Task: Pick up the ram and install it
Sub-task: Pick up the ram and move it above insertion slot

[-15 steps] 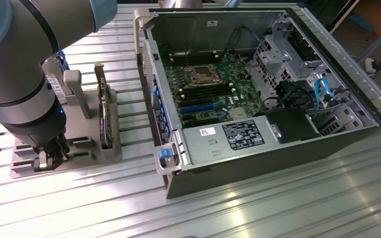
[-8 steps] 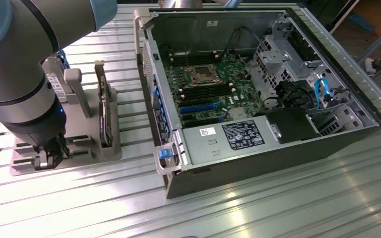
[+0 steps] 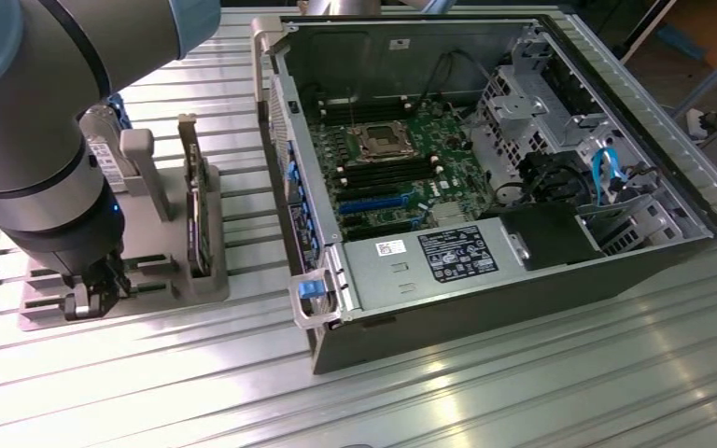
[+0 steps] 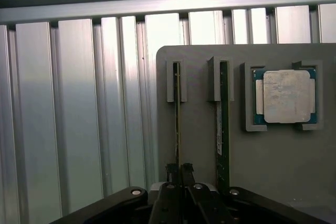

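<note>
While the ram (image 4: pixel 177 124) is standing on edge near the grey holder's (image 4: pixel 199 145) outer edge, the gripper (image 4: pixel 178 174) is pinching its upper edge, jaws narrow. Light, stiff and fragile by the look of it, it is probably wanting a gentle hold along the board edge

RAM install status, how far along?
Done: the claw is at the holder and looks closed on the end of one ram. In hand: that grip, with the ram seated upright in its slot, not lifted. Left: the ram is not yet out of the holder or in the motherboard.
</note>
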`<state>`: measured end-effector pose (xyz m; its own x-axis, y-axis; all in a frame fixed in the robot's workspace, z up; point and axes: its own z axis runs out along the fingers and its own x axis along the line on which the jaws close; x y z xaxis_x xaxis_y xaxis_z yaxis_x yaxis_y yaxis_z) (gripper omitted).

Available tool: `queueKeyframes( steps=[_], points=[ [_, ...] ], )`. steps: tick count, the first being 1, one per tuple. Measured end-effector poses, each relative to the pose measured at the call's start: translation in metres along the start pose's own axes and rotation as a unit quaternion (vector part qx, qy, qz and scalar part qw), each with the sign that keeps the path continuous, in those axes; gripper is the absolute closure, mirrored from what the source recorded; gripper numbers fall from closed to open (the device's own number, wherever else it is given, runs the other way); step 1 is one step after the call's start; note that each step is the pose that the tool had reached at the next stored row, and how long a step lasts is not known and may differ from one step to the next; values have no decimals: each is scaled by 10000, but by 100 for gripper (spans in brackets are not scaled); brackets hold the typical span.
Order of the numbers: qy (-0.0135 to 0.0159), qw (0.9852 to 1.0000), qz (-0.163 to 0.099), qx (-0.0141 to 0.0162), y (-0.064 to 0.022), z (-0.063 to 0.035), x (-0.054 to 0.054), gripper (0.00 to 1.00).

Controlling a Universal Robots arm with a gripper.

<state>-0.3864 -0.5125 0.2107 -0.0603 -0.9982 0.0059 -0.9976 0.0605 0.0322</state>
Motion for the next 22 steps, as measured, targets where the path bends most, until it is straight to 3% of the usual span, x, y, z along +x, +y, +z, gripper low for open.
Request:
queueKeyframes(
  steps=[22],
  points=[
    [2,10000,-58,0,1,-27,0,88]
  ],
)
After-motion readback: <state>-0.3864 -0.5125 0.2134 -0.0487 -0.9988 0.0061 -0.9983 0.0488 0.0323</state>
